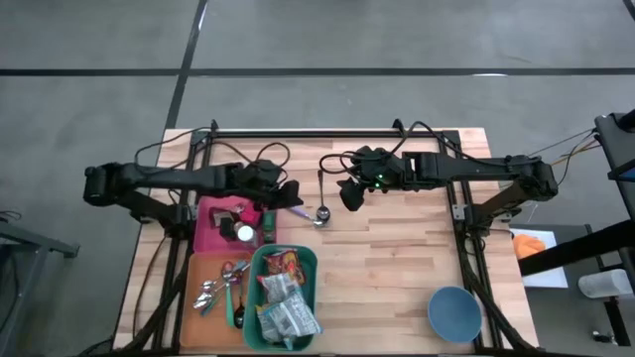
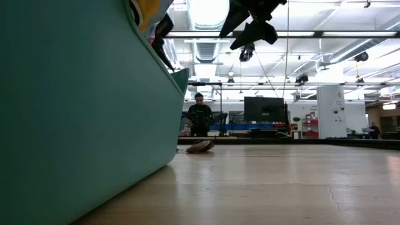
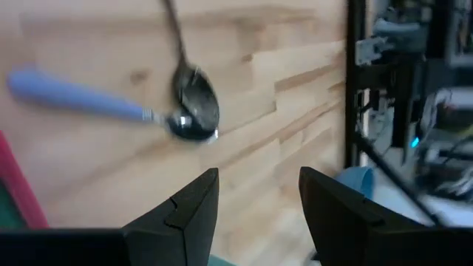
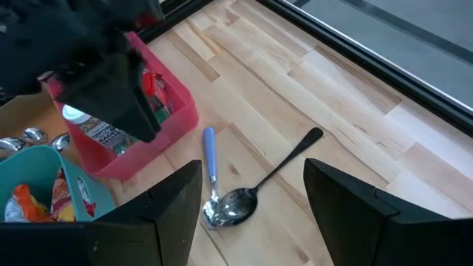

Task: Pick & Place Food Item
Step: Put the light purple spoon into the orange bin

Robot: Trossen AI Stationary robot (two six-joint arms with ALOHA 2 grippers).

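Food packets [image 1: 283,297] lie in a teal bin [image 1: 308,260] near the table's front edge, left of middle. My left gripper [image 1: 296,195] hovers open over the far right corner of a pink bin [image 1: 208,226]; nothing is between its fingers [image 3: 194,207]. My right gripper [image 1: 347,198] hangs open above the table's middle, also holding nothing [image 4: 251,174]. Between the two grippers, a blue-handled spoon [image 4: 210,159] and a dark-handled spoon [image 4: 284,164] lie flat on the wood, their bowls together.
An orange tray [image 1: 198,266] with several spoons sits left of the teal bin. The pink bin holds a bottle [image 4: 100,129] and small items. A blue bowl [image 1: 454,312] stands at the front right. Bare wood spreads across the table's middle and right.
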